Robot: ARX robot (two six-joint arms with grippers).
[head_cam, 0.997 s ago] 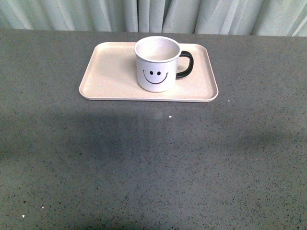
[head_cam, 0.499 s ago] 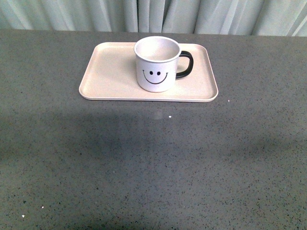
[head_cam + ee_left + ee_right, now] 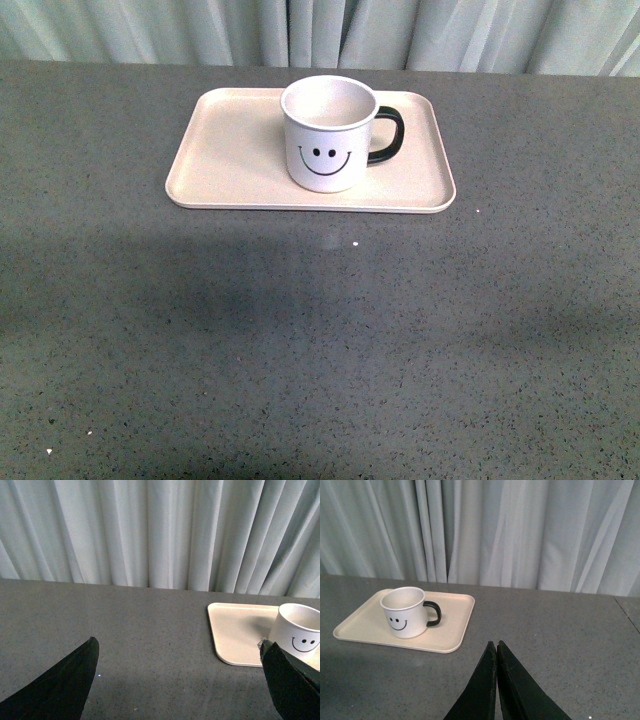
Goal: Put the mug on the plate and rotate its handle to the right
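Observation:
The white mug with its black smiley face stands upright on the beige plate, right of the plate's middle. Its black handle points to the right in the front view. Neither arm shows in the front view. The left wrist view has the mug and plate off to one side, with my left gripper open above bare table, its fingers wide apart. My right gripper is shut with nothing in it, well away from the mug and plate.
A dark grey speckled table spreads round the plate. Pale curtains hang along the table's far edge. A seam or table edge shows at the far side in the right wrist view.

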